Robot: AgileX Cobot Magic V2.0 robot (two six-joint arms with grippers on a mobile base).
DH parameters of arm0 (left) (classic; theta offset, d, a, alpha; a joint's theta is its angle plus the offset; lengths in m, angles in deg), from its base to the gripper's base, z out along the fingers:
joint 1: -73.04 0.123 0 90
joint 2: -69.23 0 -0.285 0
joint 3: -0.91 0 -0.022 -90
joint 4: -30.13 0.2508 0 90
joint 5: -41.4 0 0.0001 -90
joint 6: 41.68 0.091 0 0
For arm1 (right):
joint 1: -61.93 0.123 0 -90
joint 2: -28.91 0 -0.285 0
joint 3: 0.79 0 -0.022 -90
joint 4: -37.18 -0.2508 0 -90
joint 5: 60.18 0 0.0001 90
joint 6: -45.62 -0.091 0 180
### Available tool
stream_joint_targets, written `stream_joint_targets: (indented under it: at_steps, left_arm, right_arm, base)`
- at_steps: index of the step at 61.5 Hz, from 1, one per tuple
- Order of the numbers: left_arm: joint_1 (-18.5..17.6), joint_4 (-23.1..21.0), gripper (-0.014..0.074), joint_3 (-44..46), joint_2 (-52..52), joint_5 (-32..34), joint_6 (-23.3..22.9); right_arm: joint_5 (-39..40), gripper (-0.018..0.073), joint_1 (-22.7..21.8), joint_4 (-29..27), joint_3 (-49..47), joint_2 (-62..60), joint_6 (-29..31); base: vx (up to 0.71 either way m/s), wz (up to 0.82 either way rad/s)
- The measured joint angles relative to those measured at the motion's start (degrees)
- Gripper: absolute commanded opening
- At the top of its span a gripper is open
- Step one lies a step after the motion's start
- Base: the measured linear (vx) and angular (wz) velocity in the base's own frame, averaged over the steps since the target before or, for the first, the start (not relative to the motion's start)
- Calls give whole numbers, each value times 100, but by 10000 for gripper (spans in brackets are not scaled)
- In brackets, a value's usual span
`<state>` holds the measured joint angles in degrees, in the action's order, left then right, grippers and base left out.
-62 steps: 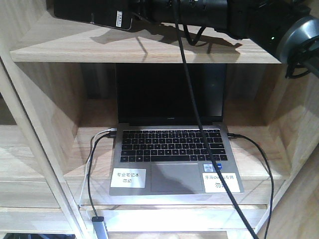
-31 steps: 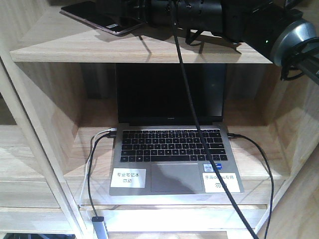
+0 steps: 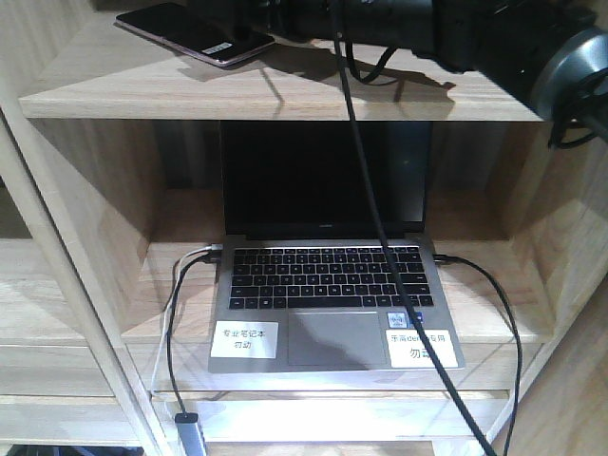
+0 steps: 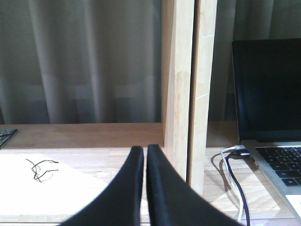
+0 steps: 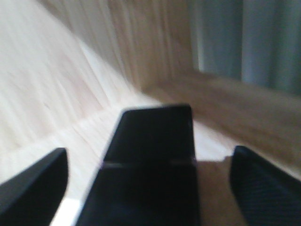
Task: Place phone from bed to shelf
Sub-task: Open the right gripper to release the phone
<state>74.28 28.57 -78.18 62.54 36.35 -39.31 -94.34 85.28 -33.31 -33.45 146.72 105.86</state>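
The phone [image 3: 195, 33], black and glossy with a pinkish rim, lies flat on the pale oak shelf [image 3: 275, 95] at the top left. My right gripper [image 3: 255, 17] hovers at its right end. In the blurred right wrist view the phone [image 5: 150, 141] lies on the wood between the widely spread fingers [image 5: 40, 181] of my right gripper [image 5: 148, 155], which is open and touches nothing. My left gripper [image 4: 145, 149] is shut and empty, low in front of a lower shelf board [image 4: 84, 165]. The bed is out of view.
An open silver laptop [image 3: 332, 304] sits in the compartment below, with cables [image 3: 176, 313] plugged into both sides. A black cable [image 3: 380, 237] from the right arm hangs across the laptop. Wooden uprights [image 4: 181, 94] stand just right of my left gripper, and a grey curtain [image 4: 84, 61] hangs behind.
The phone came down from a raised position at the gripper and now lies flat on the shelf. The right arm has since shifted slightly.
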Motion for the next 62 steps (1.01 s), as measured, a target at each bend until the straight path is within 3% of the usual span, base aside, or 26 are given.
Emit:
stream_joint_targets:
  at_steps: [13,25,44,62]
  left_arm:
    - [0,0,1,0,0,0,0]
    - [0,0,1,0,0,0,0]
    - [0,0,1,0,0,0,0]
    - [0,0,1,0,0,0,0]
  right_arm:
    - [-135,302,0,35,0,-256,0]
    - [-511,-18,0,181,0,-534,-247]
    - [-805,-6,0,911,338,-1122,-842]
    - [193,-6,0,943,2141,-2379,-688]
  base:
    - [0,0]
    - [0,0]
    - [0,0]
    - [0,0]
